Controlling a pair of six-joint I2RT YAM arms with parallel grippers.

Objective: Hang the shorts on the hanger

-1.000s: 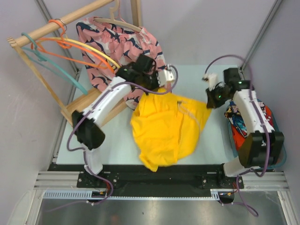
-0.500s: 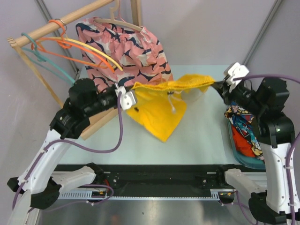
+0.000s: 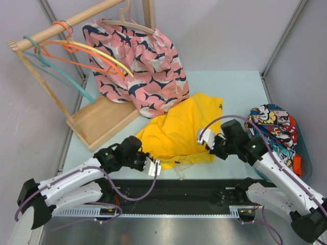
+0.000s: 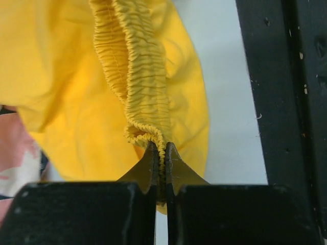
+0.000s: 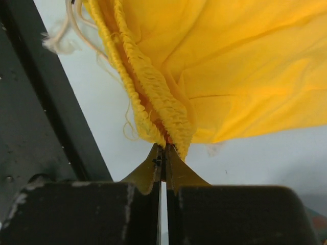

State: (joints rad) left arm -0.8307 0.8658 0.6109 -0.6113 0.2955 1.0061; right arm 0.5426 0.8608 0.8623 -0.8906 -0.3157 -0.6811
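bin, right edge: holds multicoloured garment | shorts: lying on table, lower centre | left gripper, right gripper: each clamped on a waistband end | hanger: on rail, upper left | change: shorts were stretched mid-air, now lowered; both arms down near the bottom edge

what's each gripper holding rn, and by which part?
Both hold the shorts by the elastic waistband: left gripper pinches one end, right gripper the other.
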